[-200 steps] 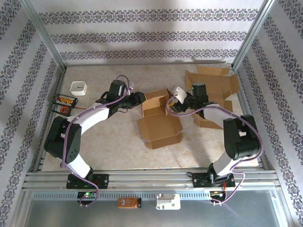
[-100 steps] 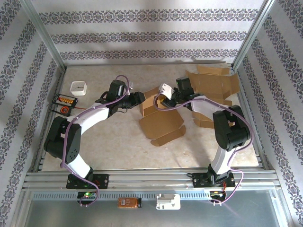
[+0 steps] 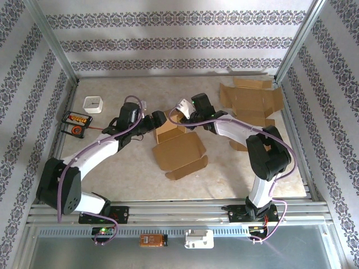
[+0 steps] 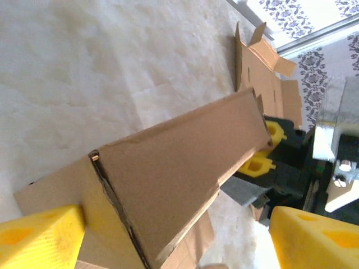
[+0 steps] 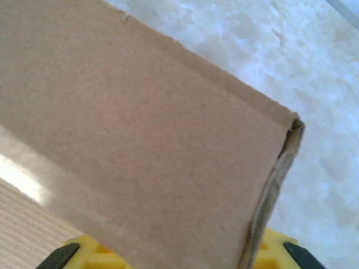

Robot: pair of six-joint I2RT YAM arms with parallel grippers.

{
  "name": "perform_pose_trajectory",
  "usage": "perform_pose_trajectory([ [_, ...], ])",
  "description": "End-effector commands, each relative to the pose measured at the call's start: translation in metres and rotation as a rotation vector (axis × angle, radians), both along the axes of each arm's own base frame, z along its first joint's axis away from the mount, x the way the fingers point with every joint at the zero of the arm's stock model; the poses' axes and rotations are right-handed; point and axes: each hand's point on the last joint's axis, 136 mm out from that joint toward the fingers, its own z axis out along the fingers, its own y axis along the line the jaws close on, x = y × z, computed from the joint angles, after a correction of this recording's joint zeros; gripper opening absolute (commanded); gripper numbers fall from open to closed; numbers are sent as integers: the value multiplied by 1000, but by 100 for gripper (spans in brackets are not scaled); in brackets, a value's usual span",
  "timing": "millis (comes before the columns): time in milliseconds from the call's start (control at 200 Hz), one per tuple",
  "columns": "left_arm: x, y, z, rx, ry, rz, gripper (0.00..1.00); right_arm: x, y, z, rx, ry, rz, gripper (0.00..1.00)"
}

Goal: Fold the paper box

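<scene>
Orange plastic marked the nearest thing in the top view, a small device (image 3: 153,240) on the metal rail (image 3: 67,231) at the bottom of the frame, with a white fitting (image 3: 199,239) just to its right. Above the rail the pale surface (image 3: 112,174) began.

The brown paper box (image 3: 178,148) lay near the middle of the frame, half folded. Its broad flap was spread flat toward the bottom edge and its raised walls stood at the upper end. Both arms met at those walls, the left arm (image 3: 92,154) reaching in from the lower left and the right arm (image 3: 247,134) curving in from the lower right.

In the left wrist view the left fingers (image 4: 42,235) stood wide apart, one yellow pad at the lower left corner and the other at the lower right. An upright cardboard wall of the box ran between them. It sat just beside the lower-left pad and was not clamped.

At the far end of that wall the right fingers (image 4: 256,164) sat close together on either side of the cardboard. They appeared to be pinched on it, though the edge hid the contact itself. The right wrist view had a cardboard panel pressed close to the lens, with yellow pads at the bottom edge.

Farther back, a single unfolded cardboard box (image 3: 252,101) lay at the upper right. A small white cube (image 3: 93,105) sat at the upper left, near a black tray (image 3: 76,120) holding orange pieces. Patterned wallpaper (image 3: 179,42) closed off the back of the frame.
</scene>
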Motion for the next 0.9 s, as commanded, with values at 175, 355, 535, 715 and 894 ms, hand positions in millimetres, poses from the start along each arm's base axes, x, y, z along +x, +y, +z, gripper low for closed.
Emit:
perform_pose_trajectory([
  [175,-1,28,-16,116,-4,105,88,-38,15,-17,23,52,-126,21],
  [355,7,9,-17,28,-1,50,79,-32,21,-33,114,98,-259,34],
  [535,9,1,-13,1,1,27,77,-22,33,-44,194,90,-298,29],
  [715,5,5,-9,3,-9,33,77,-8,28,-50,195,32,-362,22],
  [894,1,8,-5,-5,-22,45,77,-2,22,-57,170,7,-469,21],
])
